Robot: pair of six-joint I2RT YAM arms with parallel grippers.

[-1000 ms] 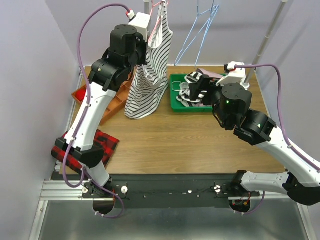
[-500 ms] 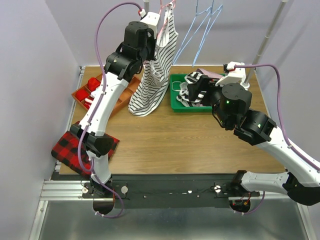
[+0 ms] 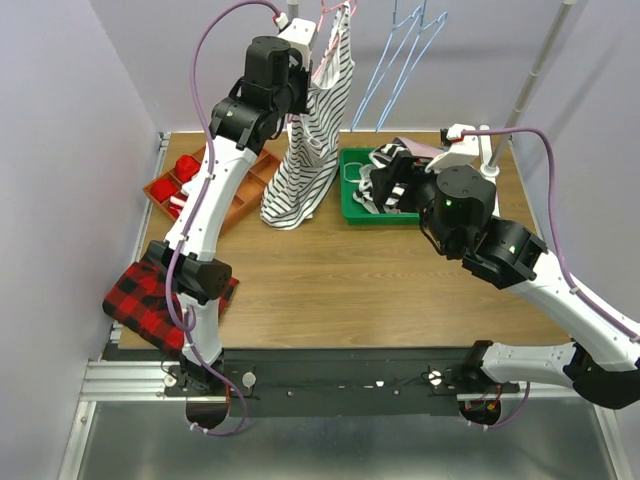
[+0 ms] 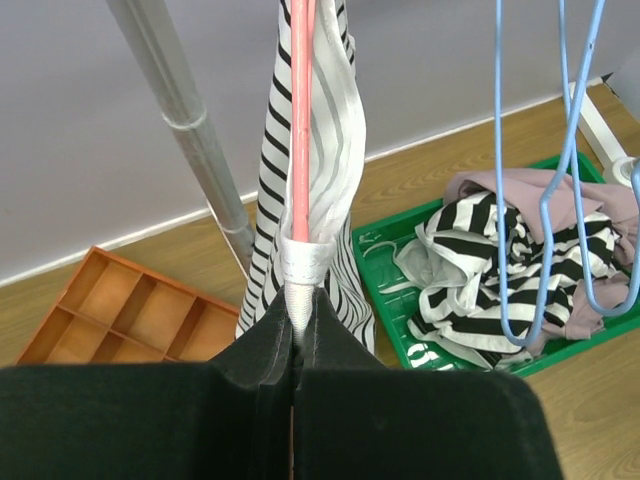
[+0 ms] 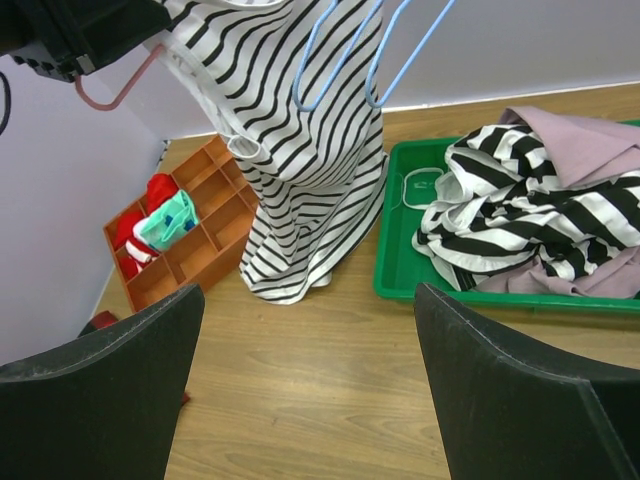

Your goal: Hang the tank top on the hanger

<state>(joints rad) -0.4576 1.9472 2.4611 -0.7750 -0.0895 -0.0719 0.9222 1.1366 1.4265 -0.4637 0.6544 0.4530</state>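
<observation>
Jaws of left gripper (image 4: pixel 293 350) clench pink hanger (image 4: pixel 301 120) through tank top (image 4: pixel 335 130) strap, beside green bin (image 4: pixel 440 356); right gripper (image 5: pixel 307 295) gapes. Best grip firmly.

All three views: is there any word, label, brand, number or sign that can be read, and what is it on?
None: no readable text, number or sign shows in any view.
The tank top, the hanger, the green bin and the orange tray show no print or label.
The arms show no legible marking.
</observation>
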